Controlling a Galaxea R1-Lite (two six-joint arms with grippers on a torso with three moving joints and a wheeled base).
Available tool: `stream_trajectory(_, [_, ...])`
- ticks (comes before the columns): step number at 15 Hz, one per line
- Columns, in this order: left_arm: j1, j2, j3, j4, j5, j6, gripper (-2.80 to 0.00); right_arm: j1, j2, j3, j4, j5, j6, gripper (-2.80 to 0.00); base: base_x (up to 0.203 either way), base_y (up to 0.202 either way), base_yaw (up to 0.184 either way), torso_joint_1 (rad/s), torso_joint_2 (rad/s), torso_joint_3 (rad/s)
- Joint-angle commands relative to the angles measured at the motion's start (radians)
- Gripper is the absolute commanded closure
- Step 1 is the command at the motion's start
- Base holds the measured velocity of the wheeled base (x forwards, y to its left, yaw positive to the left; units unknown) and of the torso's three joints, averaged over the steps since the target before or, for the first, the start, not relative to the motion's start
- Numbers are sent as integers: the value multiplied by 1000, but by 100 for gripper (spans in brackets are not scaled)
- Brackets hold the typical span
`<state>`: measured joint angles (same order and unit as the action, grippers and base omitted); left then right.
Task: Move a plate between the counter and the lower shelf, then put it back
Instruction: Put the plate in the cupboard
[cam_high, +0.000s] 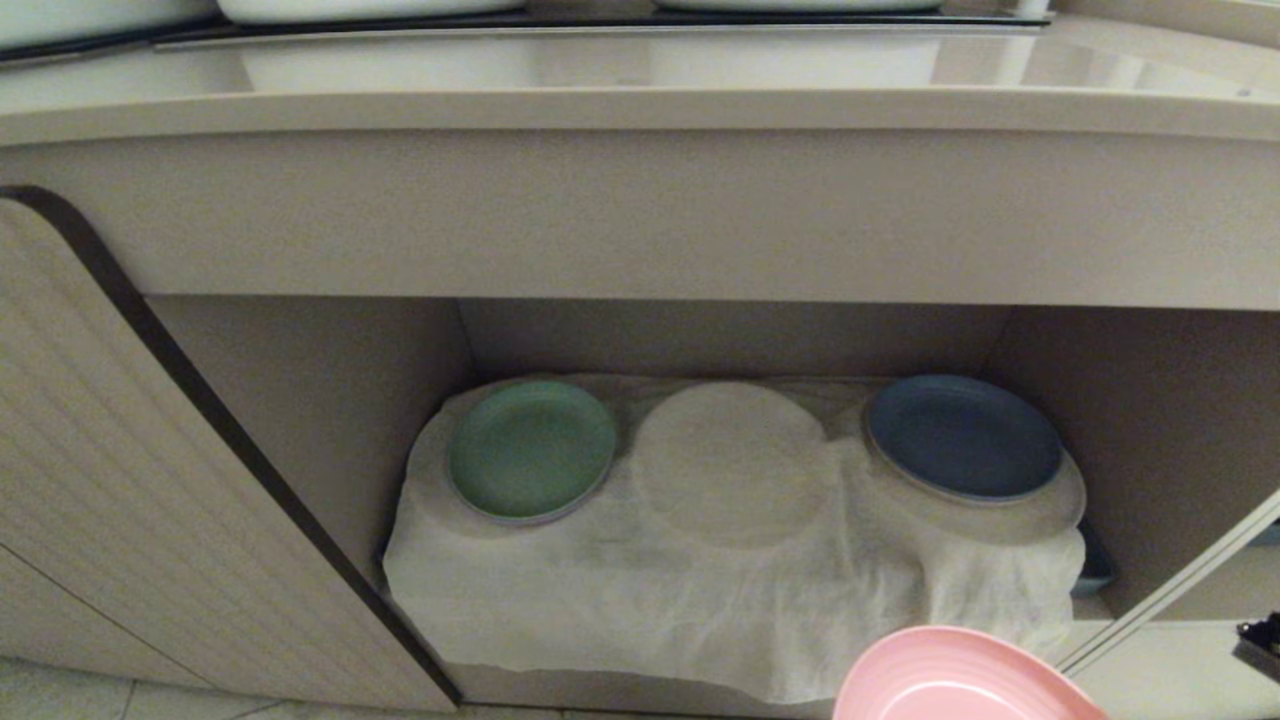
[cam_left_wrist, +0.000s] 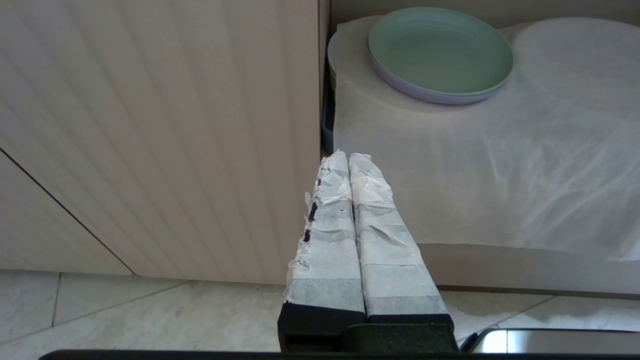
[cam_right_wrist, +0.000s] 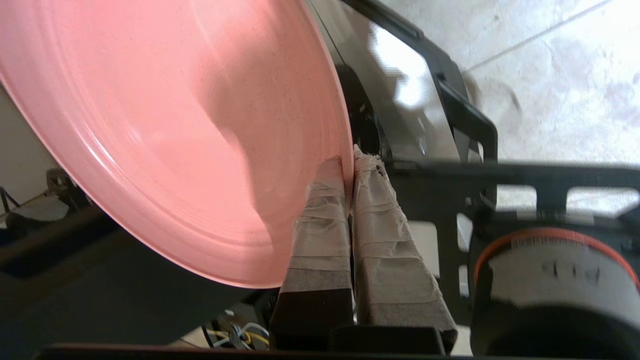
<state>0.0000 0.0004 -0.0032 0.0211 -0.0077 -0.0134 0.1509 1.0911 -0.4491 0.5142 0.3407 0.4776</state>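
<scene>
The right gripper (cam_right_wrist: 348, 167) is clamped on the plate's (cam_high: 960, 680) rim, low before the lower shelf (cam_high: 720, 600), where a green plate (cam_high: 530, 450) and blue plate (cam_high: 962, 435) rest on cloth (cam_high: 700, 600). The left gripper (cam_left_wrist: 348, 160) is pressed together.

Soft, dim indoor light is seen; glare is reflected on the glossy surface (cam_high: 640, 70). The lower shelf (cam_high: 1150, 420) is shadowed. The plate (cam_right_wrist: 165, 130) is slightly blurred.
</scene>
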Motion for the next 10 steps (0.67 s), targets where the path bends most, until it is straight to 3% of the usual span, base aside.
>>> stream_trajectory(1, [0, 0, 0, 0, 0, 0, 0, 1, 69, -2, -33, 3, 2, 0, 0, 0, 0, 0, 0, 0])
stream_trajectory(10, [0, 0, 0, 0, 0, 0, 0, 1, 333, -76, -225, 4, 3, 0, 0, 0, 0, 0, 0, 0])
